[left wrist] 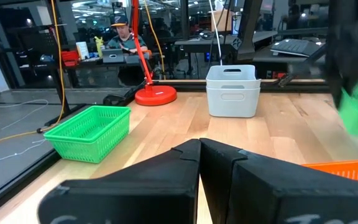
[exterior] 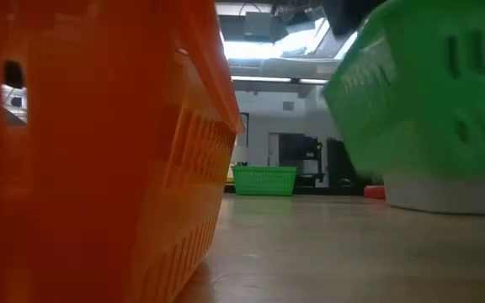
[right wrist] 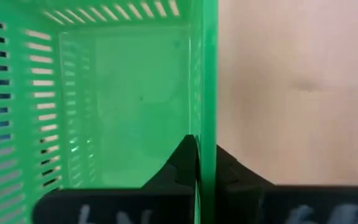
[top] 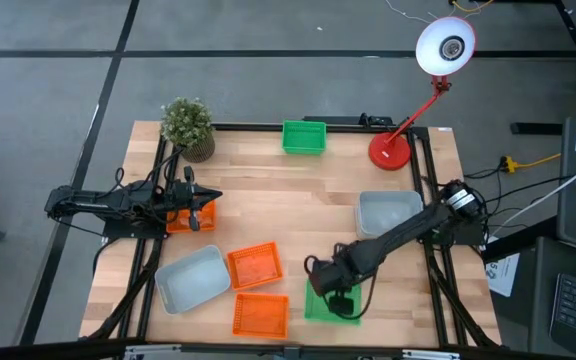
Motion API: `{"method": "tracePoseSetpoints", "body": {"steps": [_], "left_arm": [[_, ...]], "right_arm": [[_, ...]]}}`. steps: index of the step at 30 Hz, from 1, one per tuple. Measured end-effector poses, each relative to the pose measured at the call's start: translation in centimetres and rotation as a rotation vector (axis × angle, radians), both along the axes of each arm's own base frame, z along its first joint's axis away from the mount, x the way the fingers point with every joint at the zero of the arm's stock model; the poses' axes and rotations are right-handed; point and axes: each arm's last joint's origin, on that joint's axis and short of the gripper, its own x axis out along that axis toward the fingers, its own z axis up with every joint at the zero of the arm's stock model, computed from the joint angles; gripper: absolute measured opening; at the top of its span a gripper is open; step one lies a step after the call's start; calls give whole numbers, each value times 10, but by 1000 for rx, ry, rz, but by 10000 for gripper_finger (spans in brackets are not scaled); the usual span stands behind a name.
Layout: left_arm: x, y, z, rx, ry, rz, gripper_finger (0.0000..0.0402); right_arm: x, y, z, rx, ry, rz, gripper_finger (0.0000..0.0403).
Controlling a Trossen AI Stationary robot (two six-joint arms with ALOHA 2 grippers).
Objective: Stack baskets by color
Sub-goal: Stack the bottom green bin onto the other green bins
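Near the table's front edge my right gripper (top: 330, 288) (right wrist: 202, 146) points down, shut on a green basket (top: 334, 303) (exterior: 428, 93). A second green basket (top: 304, 137) (left wrist: 89, 130) stands at the far edge. Grey baskets sit at the right (top: 388, 212) (left wrist: 232, 90) and the near left (top: 193, 278). Two orange baskets (top: 255, 265) (top: 260, 313) lie near the front. My left gripper (top: 208, 200) (left wrist: 199, 149) waits shut at the left, above another orange basket (top: 186, 218). My right gripper pinches one side wall (right wrist: 207, 118) of the green basket at its rim, one finger (right wrist: 182, 163) inside the basket and one (right wrist: 232, 169) outside. The fingers come from above, pointing down. In the low view the basket hangs tilted, clear of the table.
A red lamp base (top: 389, 151) (left wrist: 154, 95) stands at the far right and a potted plant (top: 188, 125) at the far left corner. Bare wood (top: 288, 205) lies across the table's middle. A person sits in the room beyond the table.
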Motion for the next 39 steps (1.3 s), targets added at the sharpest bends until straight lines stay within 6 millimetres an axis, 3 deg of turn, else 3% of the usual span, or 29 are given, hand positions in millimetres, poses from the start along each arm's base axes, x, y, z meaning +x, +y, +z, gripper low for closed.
{"method": "tracePoseSetpoints", "body": {"steps": [7,11,15,18,25,31,35,39], "left_arm": [[0,0,0,-2,0,0,0],[0,0,0,-3,-1,-1,0],[0,0,0,-4,-1,-1,0],[0,0,0,-4,0,0,0],[0,0,0,-4,0,-1,0],[0,0,0,2,2,0,0],[0,0,0,2,2,0,0],[0,0,0,-5,0,-1,0]], "right_arm": [[8,-36,81,-517,-105,73,1],[8,-62,117,-837,-154,91,0],[19,-95,142,-979,-188,120,0],[28,-132,154,-1010,-165,97,0],[42,-238,159,-922,-131,43,0],[41,-339,153,-641,-340,44,0],[38,-401,134,-535,-463,13,0],[35,-450,97,-439,-493,62,0]]}}
